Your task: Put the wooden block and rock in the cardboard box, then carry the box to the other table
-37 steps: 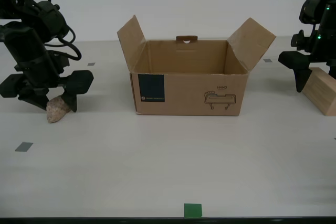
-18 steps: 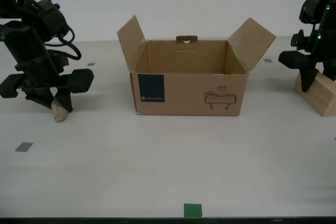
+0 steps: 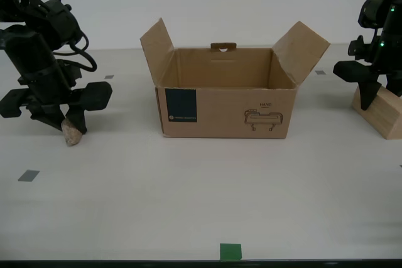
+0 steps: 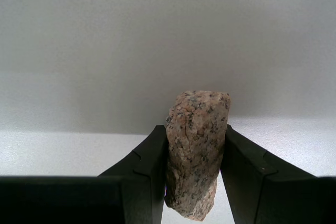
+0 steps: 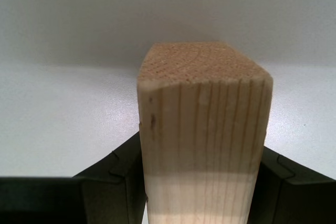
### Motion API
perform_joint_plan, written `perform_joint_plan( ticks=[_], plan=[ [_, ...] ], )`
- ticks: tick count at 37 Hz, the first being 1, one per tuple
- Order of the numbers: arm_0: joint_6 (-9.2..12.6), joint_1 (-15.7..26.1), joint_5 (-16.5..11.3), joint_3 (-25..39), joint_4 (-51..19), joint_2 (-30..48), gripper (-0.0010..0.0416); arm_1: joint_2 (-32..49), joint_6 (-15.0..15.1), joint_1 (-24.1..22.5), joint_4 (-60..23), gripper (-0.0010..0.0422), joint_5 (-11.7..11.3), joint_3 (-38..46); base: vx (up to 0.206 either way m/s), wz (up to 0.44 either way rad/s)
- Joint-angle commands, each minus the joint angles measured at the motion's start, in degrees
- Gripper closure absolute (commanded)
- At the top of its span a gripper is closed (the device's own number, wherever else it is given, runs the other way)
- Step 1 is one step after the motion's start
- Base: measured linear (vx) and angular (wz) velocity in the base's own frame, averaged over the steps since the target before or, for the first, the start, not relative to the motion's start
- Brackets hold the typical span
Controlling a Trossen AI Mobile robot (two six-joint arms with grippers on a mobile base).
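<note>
Two grippers clamped, box waiting open

Two objects are gripped at opposite ends of the counter (image 3: 188,205). My second gripper (image 4: 195,145) is closed on the rock (image 4: 196,150), its dark fingers (image 4: 149,153) pressed against both sides of the stone; in the exterior view that gripper (image 3: 71,123) is near the counter's edge at the exterior view's left, and the rock (image 3: 72,134) sits low, at or just above the surface, though I cannot tell whether it touches. My first gripper (image 5: 202,166) is clamped around the wooden block (image 5: 205,135), whose end grain faces the camera. In the exterior view this gripper (image 3: 369,95) and the wooden block (image 3: 381,112) are near the counter's edge at the exterior view's right, the block tilted. The cardboard box (image 3: 226,95) stands between them, well apart from both, flaps spread open, with its navy label facing front. A green tape square (image 3: 230,251) lies at the near edge.
</note>
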Motion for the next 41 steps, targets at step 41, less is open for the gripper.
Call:
perform_joint_plan(
  ticks=[41],
  plan=[
    [0.1, 0.0, -0.2, 0.0, -3.6, -9.3, 0.0407, -13.8, 0.0, 0.0, -9.5, 0.0413, -0.2, 4.0, 0.000, 0.000]
  ],
)
